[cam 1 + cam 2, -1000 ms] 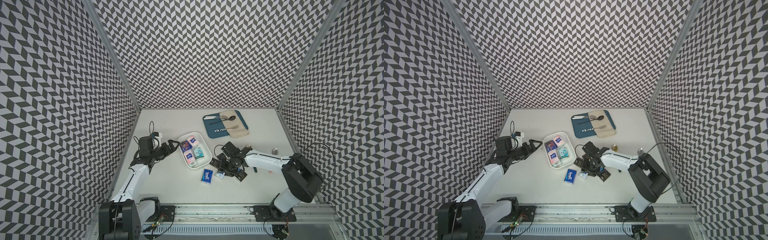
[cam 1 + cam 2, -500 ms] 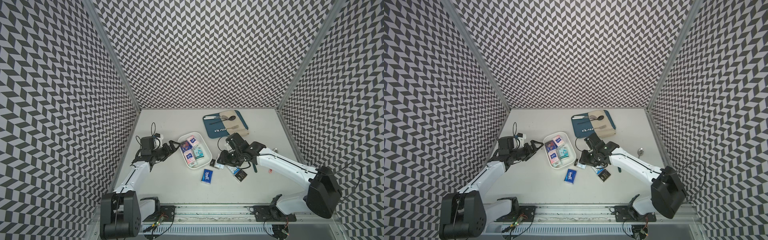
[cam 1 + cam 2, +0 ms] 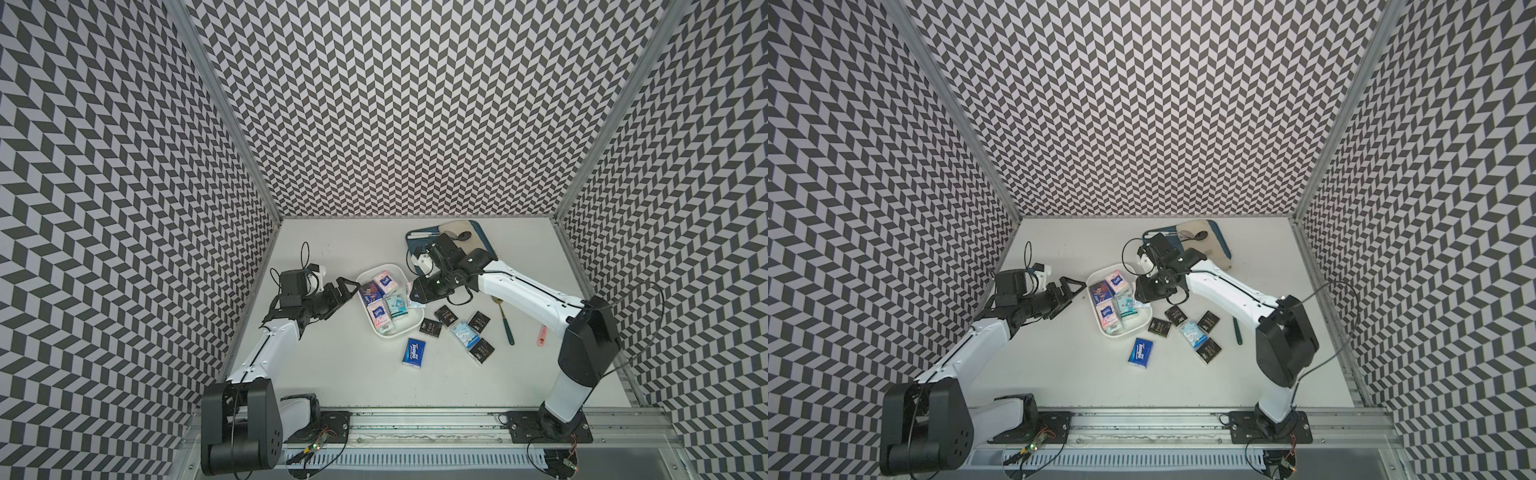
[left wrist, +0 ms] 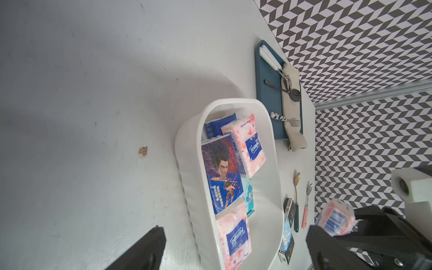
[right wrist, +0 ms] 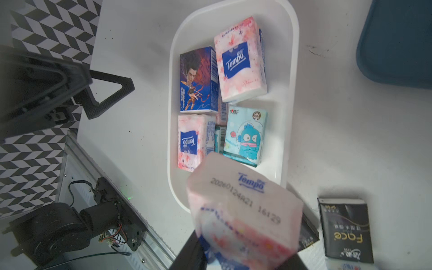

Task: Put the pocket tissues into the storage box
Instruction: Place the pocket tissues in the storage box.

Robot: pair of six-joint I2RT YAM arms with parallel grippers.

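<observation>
Left hand (image 3: 347,289): fingers spread wide, empty, parked just beside the left long wall of the storage box (image 3: 395,333), not touching. My read: standby spot, close enough to brace the box if it slides.

Storage box sits mid-bench, angled. Inside are a dark blue printed packet (image 5: 198,79), two pink-white ones, a teal packet (image 5: 245,136), and edges of more underneath. They crowd the left wall and far end, so the bare floor is the strip along the right wall and the end nearest the arm bases.

Right hand (image 3: 415,294): pinching a pink-white packet (image 5: 243,205) by one end, the rest sticking out past the fingers, which leaves the body free to drop. It hangs above the box's right rim, clear of the packets below, not yet released. Judgement: needs a small shift inward over the bare strip, else it lands on the rim or the teal packet.

Loose on the bench right of the box: four black packets (image 3: 446,316), a pale blue packet (image 3: 464,333), a dark blue packet (image 3: 414,353) nearer the front. All are on the right arm's side. Green-handled spoon (image 3: 507,330), blue tray (image 3: 485,237): ignore.
</observation>
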